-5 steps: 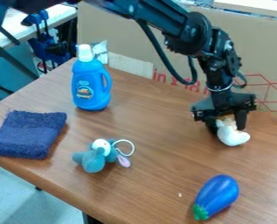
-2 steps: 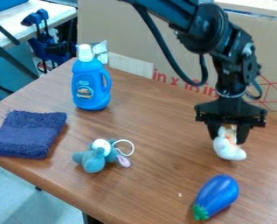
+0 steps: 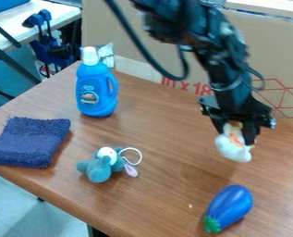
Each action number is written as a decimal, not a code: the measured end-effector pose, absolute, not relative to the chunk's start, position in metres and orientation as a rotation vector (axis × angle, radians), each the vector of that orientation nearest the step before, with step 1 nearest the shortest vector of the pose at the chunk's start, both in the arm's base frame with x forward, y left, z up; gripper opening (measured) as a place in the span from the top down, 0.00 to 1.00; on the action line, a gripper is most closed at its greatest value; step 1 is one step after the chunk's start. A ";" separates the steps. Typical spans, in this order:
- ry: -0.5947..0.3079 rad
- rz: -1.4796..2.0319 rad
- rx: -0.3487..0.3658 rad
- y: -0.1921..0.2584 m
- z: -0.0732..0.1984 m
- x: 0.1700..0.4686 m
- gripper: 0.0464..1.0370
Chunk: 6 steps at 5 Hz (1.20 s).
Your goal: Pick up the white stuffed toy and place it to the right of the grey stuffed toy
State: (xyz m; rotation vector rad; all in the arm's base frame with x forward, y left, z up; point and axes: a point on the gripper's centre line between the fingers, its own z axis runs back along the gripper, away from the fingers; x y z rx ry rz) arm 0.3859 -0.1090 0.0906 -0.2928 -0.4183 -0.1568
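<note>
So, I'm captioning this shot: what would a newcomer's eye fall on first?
Probably the black gripper at the right, closed on a white object with an orange patch. After that, the bright blue bottle standing upright toward the back left of the table, and the glossy blue toy eggplant lying at lower right.

1. The gripper is farther left in the view and higher than in the preceding frame; its body now slopes down to the right instead of sitting level
2. The held white soft toy shifts left and up with it, its orange patch more exposed than in the first frame
3. The arm and its cable swing left from their preceding position
</note>
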 end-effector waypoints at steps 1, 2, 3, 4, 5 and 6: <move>-0.339 -0.256 -0.252 -0.073 0.102 0.373 0.44; -0.274 -0.347 -0.275 -0.054 0.103 0.363 0.44; -0.256 -0.353 -0.274 -0.044 0.094 0.365 0.44; -0.216 -0.386 -0.236 -0.037 0.082 0.377 0.44; -0.136 -0.437 -0.101 -0.023 0.069 0.389 0.44; -0.098 -0.444 -0.056 -0.011 0.063 0.387 0.44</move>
